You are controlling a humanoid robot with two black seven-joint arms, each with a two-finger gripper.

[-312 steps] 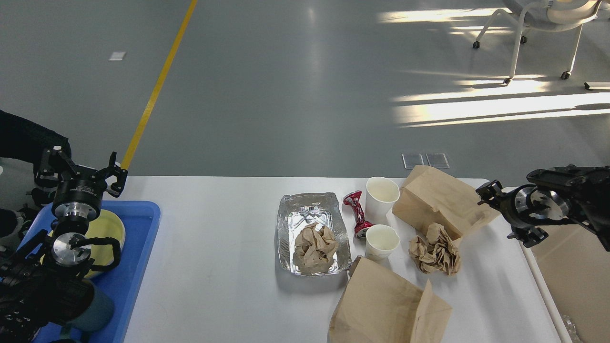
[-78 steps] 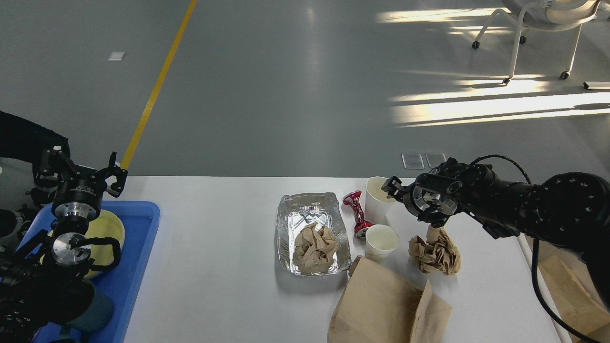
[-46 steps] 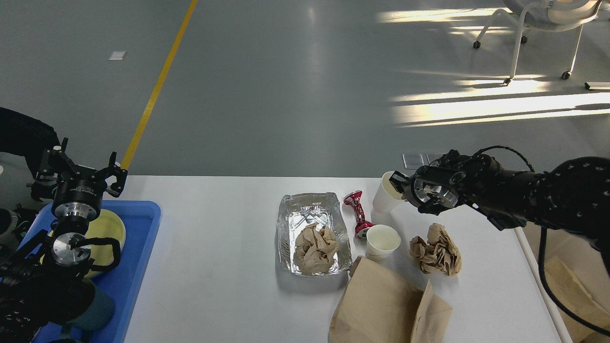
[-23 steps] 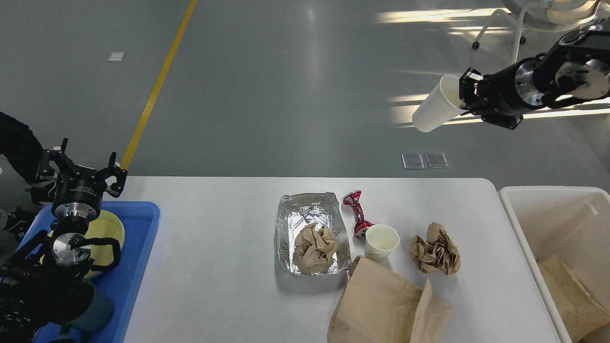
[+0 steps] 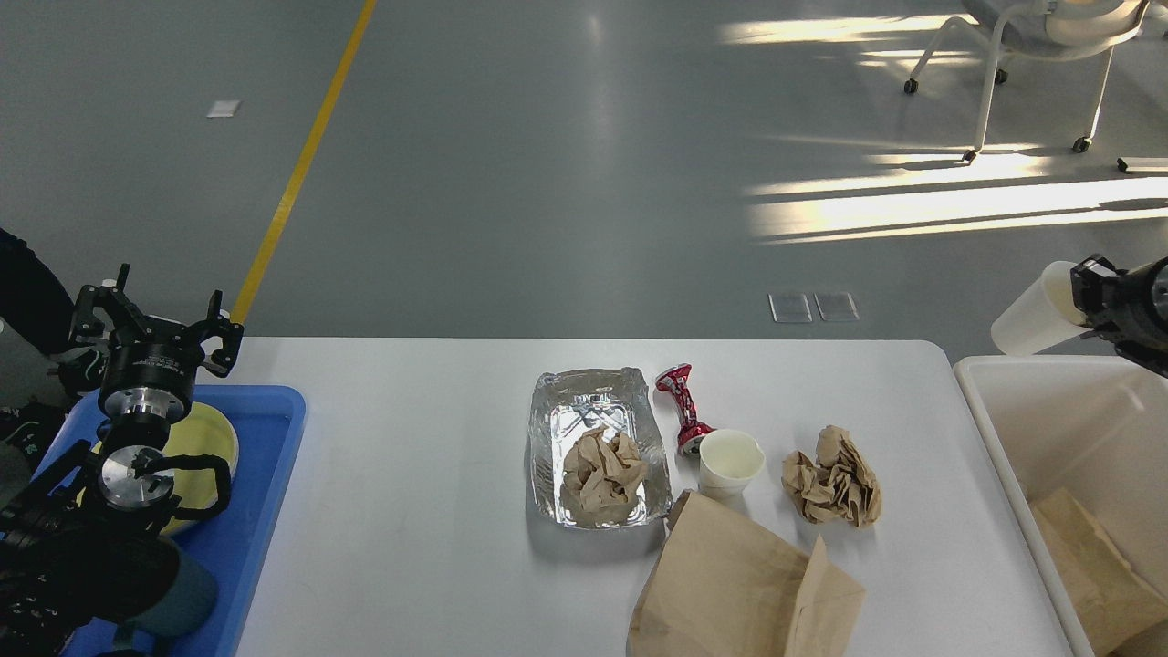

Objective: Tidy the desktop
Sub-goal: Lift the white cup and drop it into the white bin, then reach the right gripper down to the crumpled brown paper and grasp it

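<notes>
The white desktop point(image 5: 411, 511) holds a foil tray point(image 5: 554, 429) with a crumpled brown paper point(image 5: 603, 471) in it, a crushed red can point(image 5: 684, 406), a white paper cup point(image 5: 730, 462), a crumpled brown paper ball point(image 5: 834, 478) and a brown paper bag point(image 5: 744, 589). My right gripper point(image 5: 1084, 290) is at the right edge, shut on a second white paper cup point(image 5: 1036, 315), held tilted above the far corner of the off-white bin point(image 5: 990, 401). My left gripper point(image 5: 155, 315) is open and empty above the blue tray point(image 5: 265, 474).
The blue tray holds a yellow-green bowl point(image 5: 212, 433) and a dark teal cup point(image 5: 187, 598). The bin beside the desktop's right edge holds a brown paper bag point(image 5: 1090, 561). A white chair point(image 5: 1040, 55) stands far back right on the grey floor.
My right gripper took the far white cup off the desktop, lifted it high and carried it right over the bin. The large bag went into the bin earlier. Left arm barely moved.
</notes>
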